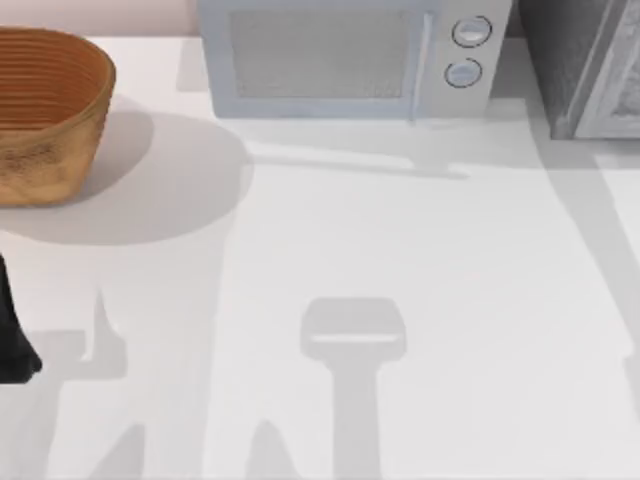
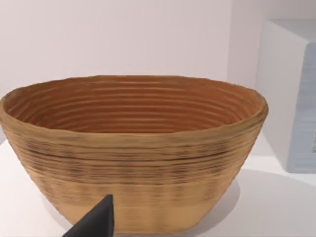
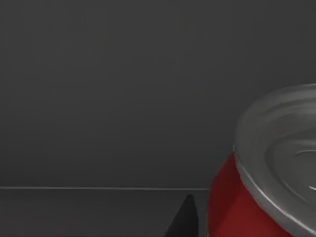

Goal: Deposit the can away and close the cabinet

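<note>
My right gripper [image 3: 190, 217] sits inside the dark cabinet [image 1: 580, 60] at far right, beside the can [image 3: 261, 182]; I cannot tell its jaws' state. Left gripper [image 2: 96, 222] idles facing the basket [image 2: 133, 148]. Risk: withdrawing could topple the can.

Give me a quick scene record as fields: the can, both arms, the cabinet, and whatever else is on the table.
can: red can with silver top, before a dark grey interior, close to the right gripper's fingertip
left arm: at table's left edge, facing the basket
cabinet: grey, far right corner
microwave: back centre, door shut
</note>
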Controlling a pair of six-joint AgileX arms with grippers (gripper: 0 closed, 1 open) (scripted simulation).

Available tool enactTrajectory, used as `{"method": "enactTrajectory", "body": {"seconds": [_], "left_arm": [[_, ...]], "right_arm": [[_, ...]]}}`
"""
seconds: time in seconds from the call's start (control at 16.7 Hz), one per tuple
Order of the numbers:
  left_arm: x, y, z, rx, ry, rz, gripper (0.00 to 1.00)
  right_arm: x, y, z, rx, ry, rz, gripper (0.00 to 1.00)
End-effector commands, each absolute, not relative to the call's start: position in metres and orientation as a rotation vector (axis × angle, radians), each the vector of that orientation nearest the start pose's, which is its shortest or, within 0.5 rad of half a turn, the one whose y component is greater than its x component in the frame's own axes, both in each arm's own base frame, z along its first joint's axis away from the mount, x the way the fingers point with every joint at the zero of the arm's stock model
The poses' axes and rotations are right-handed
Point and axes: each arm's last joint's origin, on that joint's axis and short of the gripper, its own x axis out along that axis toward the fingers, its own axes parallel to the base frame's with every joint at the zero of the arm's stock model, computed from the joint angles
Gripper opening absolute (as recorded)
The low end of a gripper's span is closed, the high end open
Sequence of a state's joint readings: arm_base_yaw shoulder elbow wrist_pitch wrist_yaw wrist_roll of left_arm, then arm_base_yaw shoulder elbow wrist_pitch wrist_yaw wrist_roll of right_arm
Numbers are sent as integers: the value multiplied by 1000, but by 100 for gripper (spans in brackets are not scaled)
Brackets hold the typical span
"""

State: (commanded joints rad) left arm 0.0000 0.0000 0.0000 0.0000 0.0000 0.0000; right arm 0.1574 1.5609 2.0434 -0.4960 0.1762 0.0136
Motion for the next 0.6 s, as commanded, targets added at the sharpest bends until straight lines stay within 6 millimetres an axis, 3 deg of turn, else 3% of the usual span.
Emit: {"method": "enactTrajectory", "body": {"seconds": [0.3,0.6], "left_arm": [[106,-1,160,0,0,0,100],[106,-1,160,0,0,0,100]], "right_arm": [[358,49,544,-1,-12,-5,0],[397,46,535,3,-8,-2,0]]}}
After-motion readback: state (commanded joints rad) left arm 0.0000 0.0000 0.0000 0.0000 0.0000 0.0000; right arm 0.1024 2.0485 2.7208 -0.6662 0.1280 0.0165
